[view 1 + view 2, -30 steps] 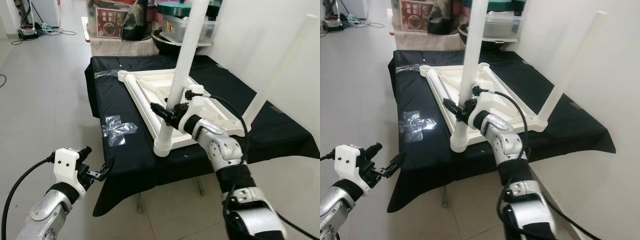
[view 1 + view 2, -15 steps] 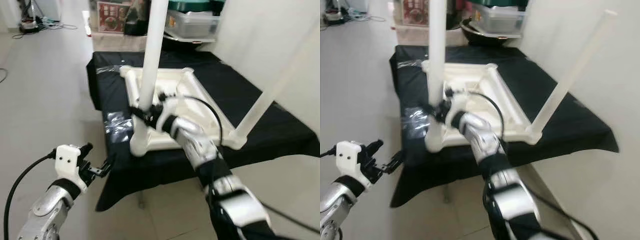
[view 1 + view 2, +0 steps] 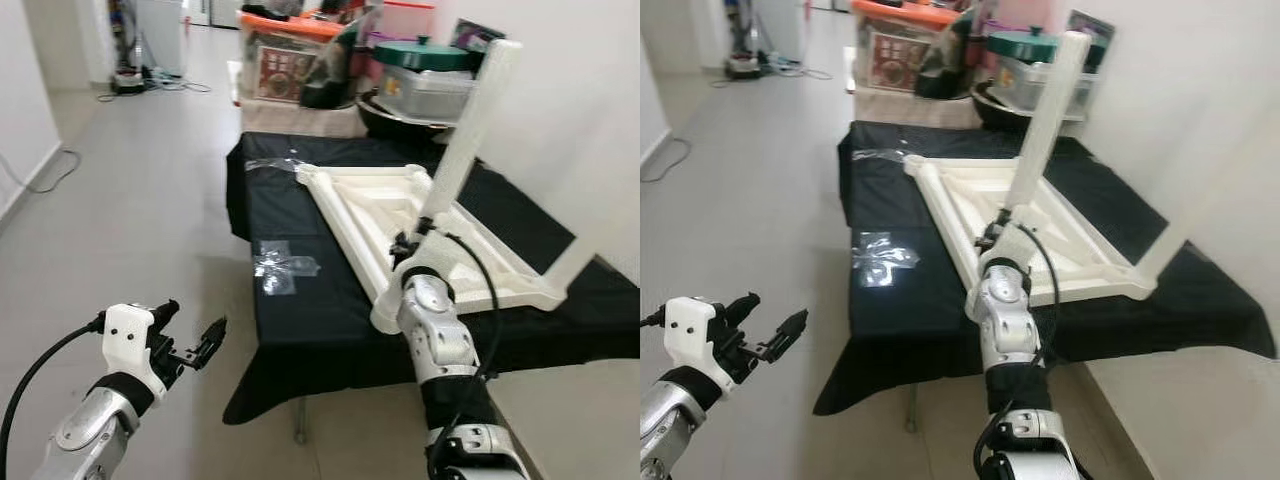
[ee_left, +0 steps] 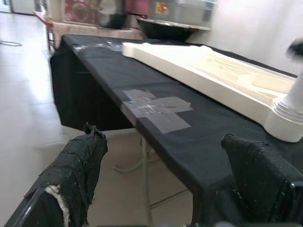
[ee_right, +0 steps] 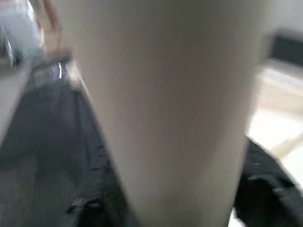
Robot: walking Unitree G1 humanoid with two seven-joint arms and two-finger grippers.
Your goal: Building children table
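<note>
Overhead, the head cameras looked down on one desk draped in a black cloth, and on it lay a single white children's table top, turned upside down, its ribbed underside facing up. Two white legs stood out of it: one leg rose tilted from the near corner socket toward one o'clock, and a second leg climbed from the corner at three o'clock along the pale wall. The right claw sat at the base of the nearer leg, its black fingers clenched around that tube just above the socket; the right wrist view showed the white tube close up with a dark finger on either side. The left claw hung at seven o'clock, off the desk edge and above the floor, released and grasping nothing, its two taped fingers spread wide apart in the left wrist view. One patch of clear tape was stuck to the cloth at nine o'clock from the table top. Boxes and a dark bowl were crowded behind the desk at twelve o'clock.
</note>
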